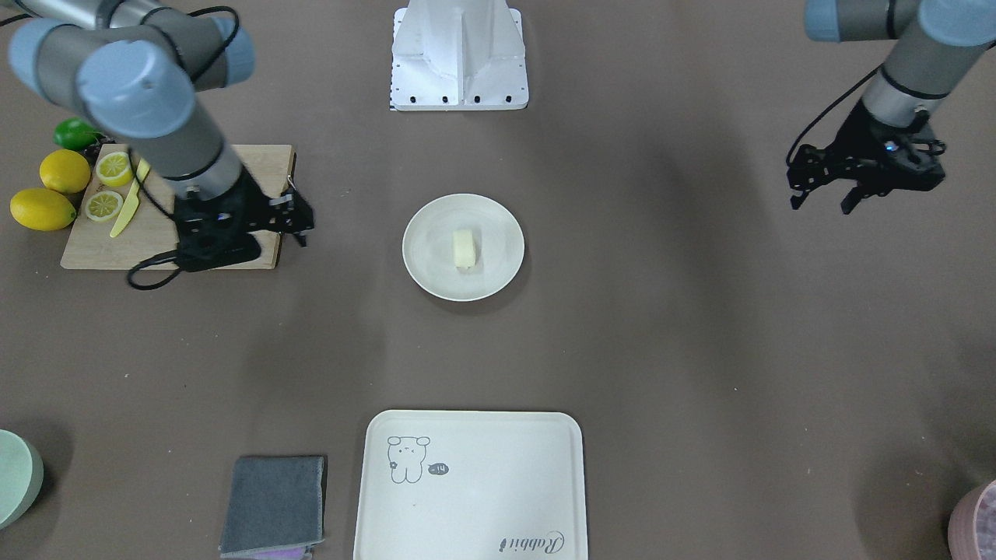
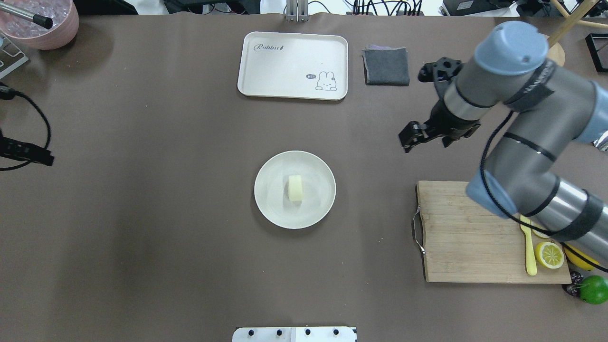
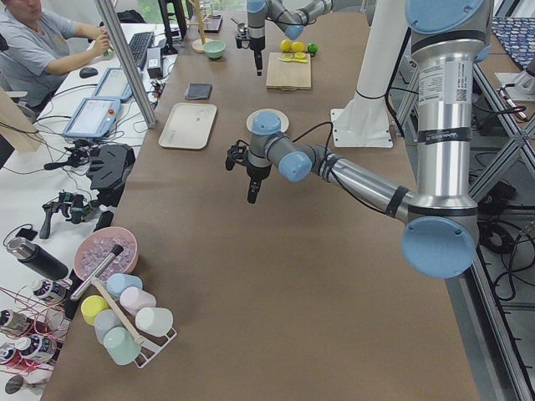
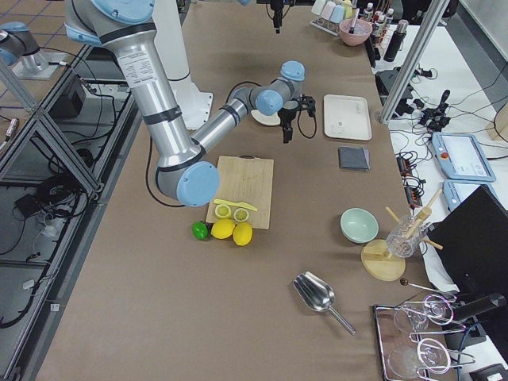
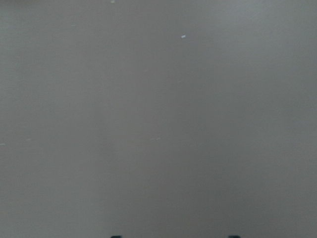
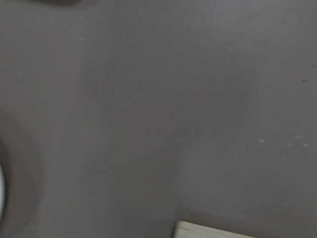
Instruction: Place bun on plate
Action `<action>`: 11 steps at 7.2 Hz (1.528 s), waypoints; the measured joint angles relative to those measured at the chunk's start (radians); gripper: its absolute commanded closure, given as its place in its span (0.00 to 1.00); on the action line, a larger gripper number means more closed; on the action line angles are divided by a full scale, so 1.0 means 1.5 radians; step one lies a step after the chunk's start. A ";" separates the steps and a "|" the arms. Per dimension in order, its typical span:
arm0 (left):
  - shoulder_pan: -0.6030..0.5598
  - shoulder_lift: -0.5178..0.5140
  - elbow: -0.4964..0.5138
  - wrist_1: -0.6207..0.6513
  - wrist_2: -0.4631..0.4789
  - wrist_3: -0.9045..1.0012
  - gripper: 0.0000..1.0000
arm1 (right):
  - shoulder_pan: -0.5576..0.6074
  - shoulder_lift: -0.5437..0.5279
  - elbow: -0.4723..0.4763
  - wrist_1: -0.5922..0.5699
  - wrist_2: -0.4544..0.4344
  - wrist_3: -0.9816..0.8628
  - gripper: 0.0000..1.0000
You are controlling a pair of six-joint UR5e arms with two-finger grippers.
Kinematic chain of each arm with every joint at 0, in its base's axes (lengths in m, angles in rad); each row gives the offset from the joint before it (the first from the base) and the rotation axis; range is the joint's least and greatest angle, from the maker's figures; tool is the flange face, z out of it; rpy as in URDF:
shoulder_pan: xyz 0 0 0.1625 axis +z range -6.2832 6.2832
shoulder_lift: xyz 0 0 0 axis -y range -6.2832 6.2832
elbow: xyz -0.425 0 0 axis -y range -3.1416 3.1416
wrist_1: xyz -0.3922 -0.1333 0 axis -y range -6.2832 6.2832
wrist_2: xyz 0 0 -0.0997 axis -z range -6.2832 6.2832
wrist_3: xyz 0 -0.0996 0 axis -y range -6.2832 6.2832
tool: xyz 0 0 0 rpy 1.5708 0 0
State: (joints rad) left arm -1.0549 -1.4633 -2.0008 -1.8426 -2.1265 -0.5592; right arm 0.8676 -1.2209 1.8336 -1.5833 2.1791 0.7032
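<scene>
The pale cream bun [image 1: 464, 249] [image 2: 295, 188] lies near the middle of the round off-white plate [image 1: 428, 272] [image 2: 270, 209] at the table's centre, with nothing touching it. My right gripper [image 2: 426, 142] [image 1: 299, 229] hovers open and empty beside the plate, over the bare table by the corner of the cutting board. Far on the other side, my left gripper [image 1: 822, 206] hangs open and empty over bare table. The left wrist view shows only the brown table surface; the right one also shows the plate's rim and a corner of the cutting board.
A wooden cutting board [image 2: 465, 237] carries lemon halves [image 2: 549, 254] and a yellow knife [image 2: 528, 249], with whole lemons [image 1: 43, 208] and a lime [image 2: 593, 289] beside it. A cream tray [image 2: 285, 71], a grey cloth [image 2: 386, 66], a green dish [image 1: 15, 478] and a pink bowl [image 2: 52, 28] line the far edge.
</scene>
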 measured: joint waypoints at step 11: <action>-0.209 0.080 0.097 0.011 -0.146 0.258 0.03 | 0.421 -0.275 -0.126 0.000 0.084 -0.647 0.00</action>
State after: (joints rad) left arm -1.3684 -1.3434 -1.8551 -1.8260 -2.3449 -0.1724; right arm 1.4990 -1.6340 1.6439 -1.5839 2.3058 -0.2673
